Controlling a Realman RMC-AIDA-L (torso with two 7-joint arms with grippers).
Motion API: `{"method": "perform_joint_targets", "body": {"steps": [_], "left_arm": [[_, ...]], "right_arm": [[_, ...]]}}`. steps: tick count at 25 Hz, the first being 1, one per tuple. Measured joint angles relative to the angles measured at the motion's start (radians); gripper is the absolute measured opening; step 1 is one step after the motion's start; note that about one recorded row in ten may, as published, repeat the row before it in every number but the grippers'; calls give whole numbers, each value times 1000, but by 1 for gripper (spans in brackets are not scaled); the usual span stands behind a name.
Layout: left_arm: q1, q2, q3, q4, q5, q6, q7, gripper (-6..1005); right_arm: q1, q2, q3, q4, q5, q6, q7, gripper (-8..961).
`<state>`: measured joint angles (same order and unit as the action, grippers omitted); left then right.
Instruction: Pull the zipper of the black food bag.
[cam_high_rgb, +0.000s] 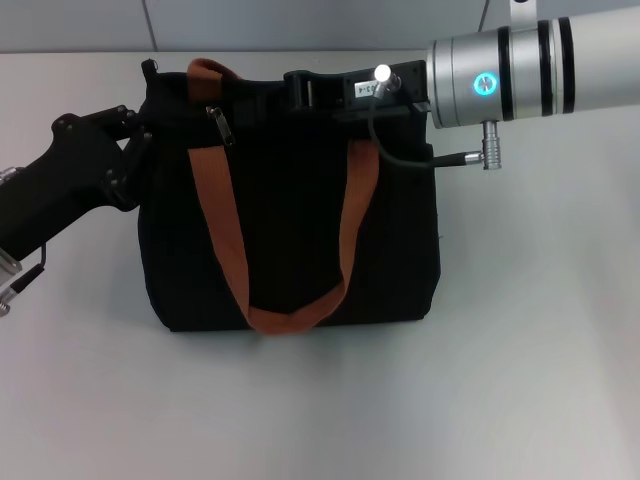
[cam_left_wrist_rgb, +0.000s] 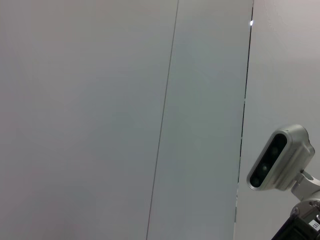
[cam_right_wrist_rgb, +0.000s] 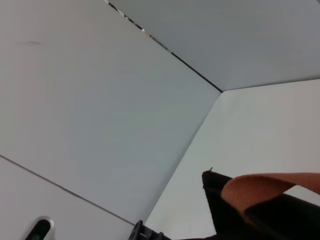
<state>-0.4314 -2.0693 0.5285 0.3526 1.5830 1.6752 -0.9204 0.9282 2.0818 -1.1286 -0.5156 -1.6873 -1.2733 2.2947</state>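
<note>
Left hand (cam_high_rgb: 135, 150) grips the black food bag's (cam_high_rgb: 290, 240) near upper corner; whether it is clamped is unclear.
Farther along the top edge on the tabletop (cam_high_rgb: 520, 350), the zipper (cam_high_rgb: 220, 127) sits near that corner and the right hand (cam_high_rgb: 300, 92), fingers hidden; pulling appears unfinished.

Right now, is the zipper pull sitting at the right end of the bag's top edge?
No. In the head view the zipper lies near the left end of the black food bag, beside the orange strap.

My black left tool (cam_high_rgb: 135, 150) reaches in from the left; my silver-cuffed right tool (cam_high_rgb: 310, 92) extends from the right.
</note>
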Motion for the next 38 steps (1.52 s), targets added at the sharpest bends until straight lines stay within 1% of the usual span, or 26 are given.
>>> {"method": "perform_joint_targets", "body": {"steps": [4,10,16,18,24,38], "left_arm": [[0,0,0,0,0,0,0,44],[0,0,-1,0,0,0,0,45],[-2,0,2,0,0,0,0,46],[-2,0,1,0,0,3,0,46],[-4,0,-1,0,0,5,-1,47],[-7,0,1,0,0,10,-2,49]], "right_arm": [[-1,1,8,-1,1,-1,0,33],[4,0,-2,-3,1,-9,0,125],[23,3,-50,-3,-4,5,-1,218],[32,4,-79,-2,-4,18,-1,277],[42,6,-93,-3,-1,13,-2,270],[39,7,-91,-6,19,18,-3,260]]}}
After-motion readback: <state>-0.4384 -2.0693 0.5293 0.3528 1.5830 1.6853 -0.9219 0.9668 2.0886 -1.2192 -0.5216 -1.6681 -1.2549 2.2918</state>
